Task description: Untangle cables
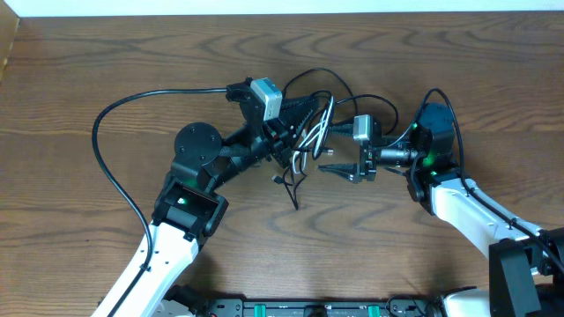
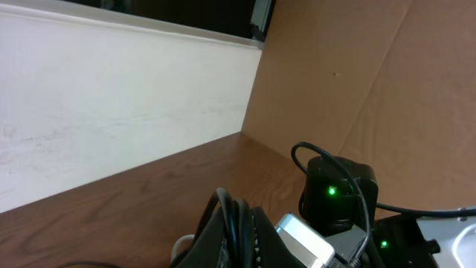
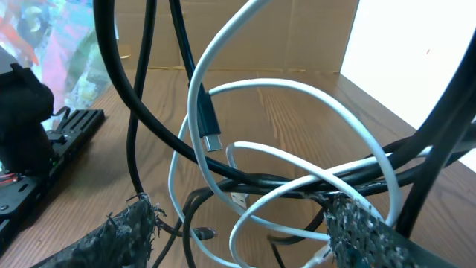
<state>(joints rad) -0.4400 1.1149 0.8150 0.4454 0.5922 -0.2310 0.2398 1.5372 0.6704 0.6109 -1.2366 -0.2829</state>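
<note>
The cables point(image 1: 308, 128) form a tangle of black cords and one white cord at the table's middle, and a black strand point(image 1: 292, 189) trails toward the front. My left gripper point(image 1: 284, 134) is shut on black cords of the bundle; in the left wrist view its gripper point(image 2: 239, 237) pinches those black cords point(image 2: 232, 216). My right gripper point(image 1: 328, 151) stands open at the tangle's right side. In the right wrist view the white cable point(image 3: 297, 89) loops between the wide-apart fingers point(image 3: 123, 238), crossed by black cables point(image 3: 134, 112). A dark plug point(image 3: 208, 132) hangs in the middle.
A thick black robot wire point(image 1: 110, 150) arcs from the left wrist camera across the left of the wooden table point(image 1: 458, 53). The right arm's body point(image 2: 335, 197) with green lights is close behind the left gripper. A white wall point(image 2: 111, 97) and cardboard point(image 2: 357, 74) stand beyond.
</note>
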